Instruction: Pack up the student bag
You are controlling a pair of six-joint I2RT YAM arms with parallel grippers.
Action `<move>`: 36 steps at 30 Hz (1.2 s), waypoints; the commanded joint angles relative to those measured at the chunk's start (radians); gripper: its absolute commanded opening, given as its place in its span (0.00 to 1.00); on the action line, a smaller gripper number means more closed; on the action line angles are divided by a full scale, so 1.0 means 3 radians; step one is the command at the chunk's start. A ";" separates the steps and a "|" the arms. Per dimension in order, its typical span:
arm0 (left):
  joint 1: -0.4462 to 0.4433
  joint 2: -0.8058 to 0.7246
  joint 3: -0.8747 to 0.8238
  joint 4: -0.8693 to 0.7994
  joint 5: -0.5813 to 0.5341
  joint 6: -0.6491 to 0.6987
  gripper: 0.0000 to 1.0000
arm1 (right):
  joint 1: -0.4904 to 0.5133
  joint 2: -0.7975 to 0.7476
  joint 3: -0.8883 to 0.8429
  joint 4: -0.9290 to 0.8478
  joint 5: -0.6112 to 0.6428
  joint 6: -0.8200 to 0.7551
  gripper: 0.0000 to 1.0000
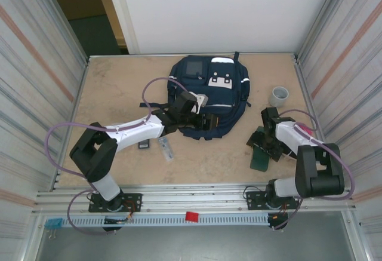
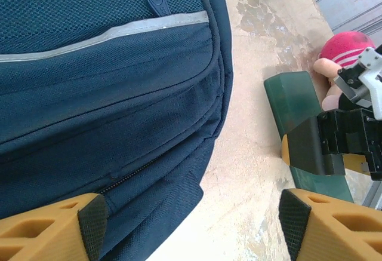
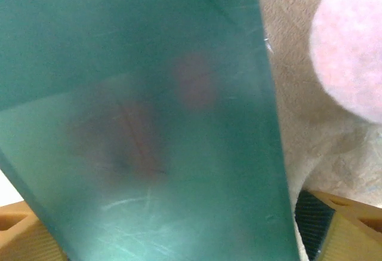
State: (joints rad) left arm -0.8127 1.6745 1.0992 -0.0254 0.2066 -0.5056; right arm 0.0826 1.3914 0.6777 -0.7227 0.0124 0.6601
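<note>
A pale, scuffed plywood tabletop (image 1: pixel 119 88) is lying inside a booth. Ribbed silvery panels (image 1: pixel 36 64) are rising on the left and right, a plain white wall (image 1: pixel 209 10) is closing the far side, and a slotted aluminium rail (image 1: pixel 197 198) is running along the near edge.

The large navy blue fabric backpack with white reflective stripes (image 1: pixel 200 91) is lying flat at the far centre of the table. The left gripper (image 1: pixel 202 119) is hovering at the backpack's near edge, its jaws standing wide over fabric and bare wood and clamping nothing.

Over on the right, the right gripper (image 1: pixel 265 141) is straddling a flat dark green pencil case (image 1: pixel 260 159), with one finger on each side. I cannot tell whether they are pressing on it.

A short grey cylinder (image 1: pixel 278 96) is standing at the far right. A pink-red soft toy with pale limbs is lying just beside the case.
</note>
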 commanded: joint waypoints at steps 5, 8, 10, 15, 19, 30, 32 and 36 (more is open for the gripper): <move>0.0001 -0.0204 -0.0017 -0.0062 -0.0160 0.0041 0.78 | 0.0098 0.0162 0.0108 0.0096 0.0023 -0.0124 0.68; 0.0024 -0.0279 0.0002 -0.0155 -0.0202 0.0155 0.78 | 0.0115 0.0067 0.0123 0.0081 -0.0056 -0.0134 0.61; 0.0066 -0.0330 0.0030 -0.0247 -0.0206 0.0333 0.77 | 0.0120 -0.0080 0.0164 0.0029 -0.0105 -0.0139 0.59; 0.0383 -0.0447 0.0153 -0.0545 0.0117 0.1239 0.78 | 0.0122 -0.0910 0.0311 -0.0059 -0.0381 -0.0277 0.57; 0.0701 -0.0377 0.0388 -0.0855 0.0558 0.2332 0.78 | 0.0124 -0.1767 0.0226 0.0212 -0.0670 -0.0316 0.57; 0.0448 0.0580 0.1195 -0.1316 0.0355 0.4376 0.88 | 0.0129 -0.2550 -0.0163 0.0618 -0.0941 -0.0184 0.55; 0.0347 0.0785 0.1268 -0.1142 0.0080 0.4436 0.90 | 0.0129 -0.2549 -0.0163 0.0602 -0.0956 -0.0196 0.55; 0.0276 0.1118 0.1466 -0.0930 -0.0262 0.4390 0.93 | 0.0129 -0.2518 -0.0167 0.0596 -0.0976 -0.0201 0.55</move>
State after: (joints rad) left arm -0.7288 1.9759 1.4830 -0.3428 0.2256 0.7490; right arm 0.1139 0.6407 0.6296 -0.5682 -0.2630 0.5945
